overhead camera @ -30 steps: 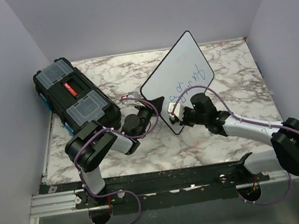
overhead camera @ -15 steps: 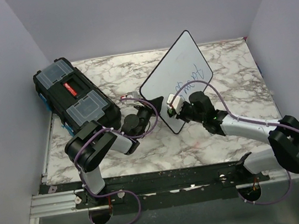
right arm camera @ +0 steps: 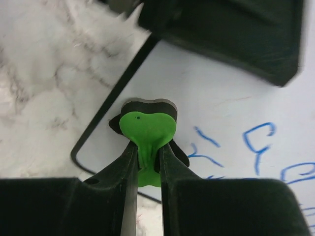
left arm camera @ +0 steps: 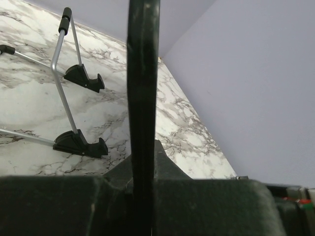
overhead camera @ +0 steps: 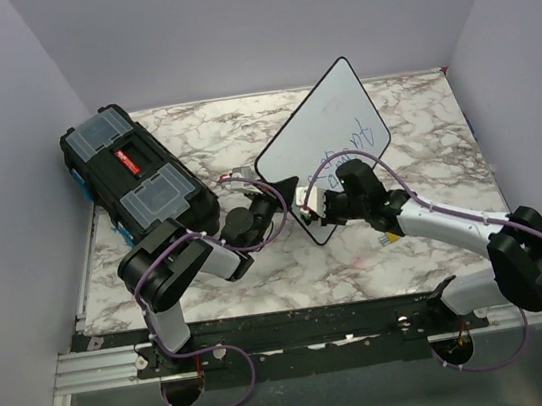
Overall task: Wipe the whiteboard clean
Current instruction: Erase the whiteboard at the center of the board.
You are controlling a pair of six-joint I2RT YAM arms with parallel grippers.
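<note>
The whiteboard [overhead camera: 327, 134] stands tilted on the marble table, with blue handwriting [overhead camera: 348, 142] across its lower right half. My left gripper [overhead camera: 271, 189] is shut on its lower left edge; in the left wrist view the black frame [left arm camera: 142, 88] runs straight up between the jaws of the left gripper [left arm camera: 142, 164]. My right gripper [overhead camera: 313, 200] is shut on a green eraser [right arm camera: 147, 129] whose black felt pad presses on the white face [right arm camera: 221, 108] near the board's lower corner. Blue strokes [right arm camera: 256, 142] lie just right of the eraser.
A black toolbox [overhead camera: 136, 176] with clear lid compartments lies at the back left. The board's wire stand [left arm camera: 63, 93] with black feet [left arm camera: 81, 142] rests on the marble table [overhead camera: 426, 156]. Lilac walls close in three sides.
My right gripper slid the eraser up the board a little, then back down toward the lower corner. The left gripper and the board have stayed put.
</note>
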